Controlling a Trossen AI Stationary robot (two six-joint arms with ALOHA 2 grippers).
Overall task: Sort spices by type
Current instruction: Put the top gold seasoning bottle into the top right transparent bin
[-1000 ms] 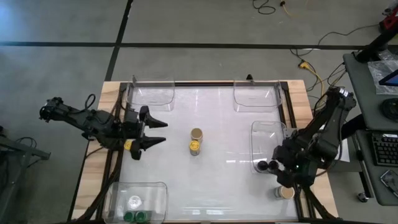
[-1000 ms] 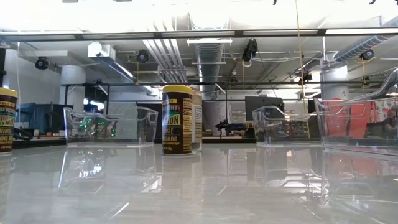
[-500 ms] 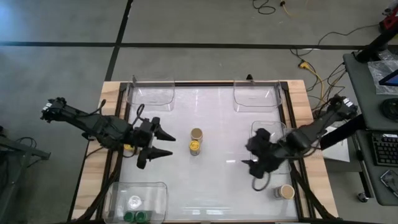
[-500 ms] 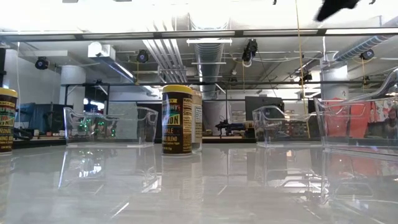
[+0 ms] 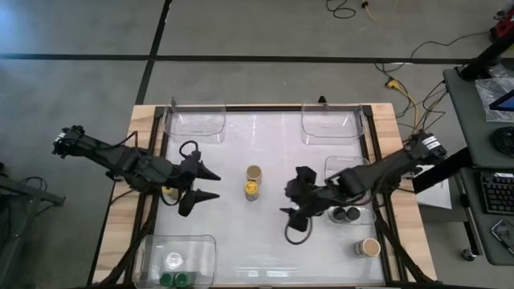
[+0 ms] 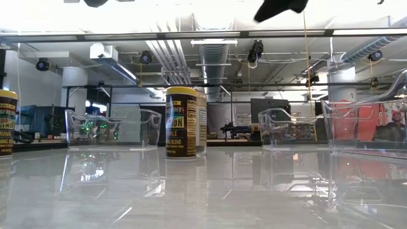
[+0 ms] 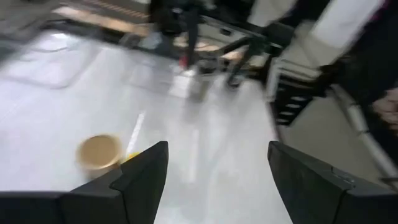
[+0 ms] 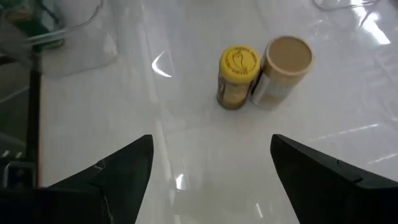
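From my station I log the left gripper (image 5: 210, 184) over the left half of the white table (image 5: 265, 241), fingers spread apart and holding nothing. The right gripper (image 5: 294, 215) sits right of centre, likewise spread wide and empty; its wrist view looks down on two jars.

Those two stand touching at the table's centre: a yellow-lidded jar (image 5: 251, 189) on the near side and a tan-lidded jar (image 5: 254, 172) just behind it. In the right wrist view the yellow-lidded jar (image 8: 238, 76) and the tan-lidded jar (image 8: 283, 70) are both upright. The low view shows the pair (image 6: 184, 122) upright, one partly hiding the other.

A further yellow-lidded jar (image 5: 166, 189) is only partly visible beside the left arm at the table's left edge.

Two black-lidded jars (image 5: 345, 214) rest inside the clear tray (image 5: 344, 164) on the right side. Another tan-lidded jar (image 5: 369, 247) stands on the table near the right front corner, outside that tray.

The front-left tray (image 5: 189, 241) holds two green-lidded jars (image 5: 174, 279). Two more clear trays, the rear-left tray (image 5: 195, 122) and the rear-right tray (image 5: 329, 123), sit along the far edge; I see nothing inside them
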